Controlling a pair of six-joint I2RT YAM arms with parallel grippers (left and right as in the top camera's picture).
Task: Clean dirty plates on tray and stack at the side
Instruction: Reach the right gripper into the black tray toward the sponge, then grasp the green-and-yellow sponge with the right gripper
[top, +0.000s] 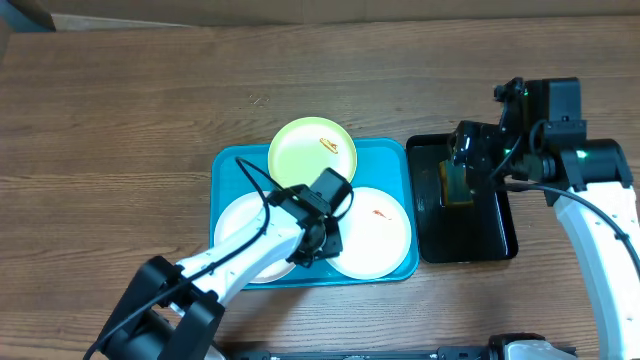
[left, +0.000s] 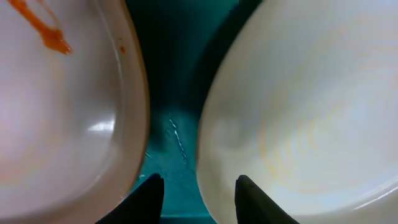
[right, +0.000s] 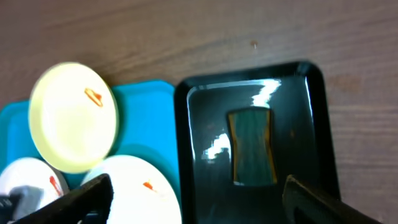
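Brown wooden table (top: 120, 110), turquoise tray (top: 385, 165) lying near its middle, smaller black tray (top: 480, 235) just beside it

On the bench (top: 120, 110) sat the tray (top: 390, 165). The far plate (top: 312, 150) overlapped its far rim, with the left plate (top: 238, 222) and right plate (top: 378, 235) side by side nearer. Just right lay a smaller tray (top: 500, 240) with a sponge (right: 252, 147) in it.

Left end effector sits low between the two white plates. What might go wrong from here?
The left end effector is open over the narrow gap between the right-hand white plate and the left-hand white plate. Closing or descending may snag both rims or shove one plate. The yellow-green plate overhangs the tray rim, so a bump might slide it off.
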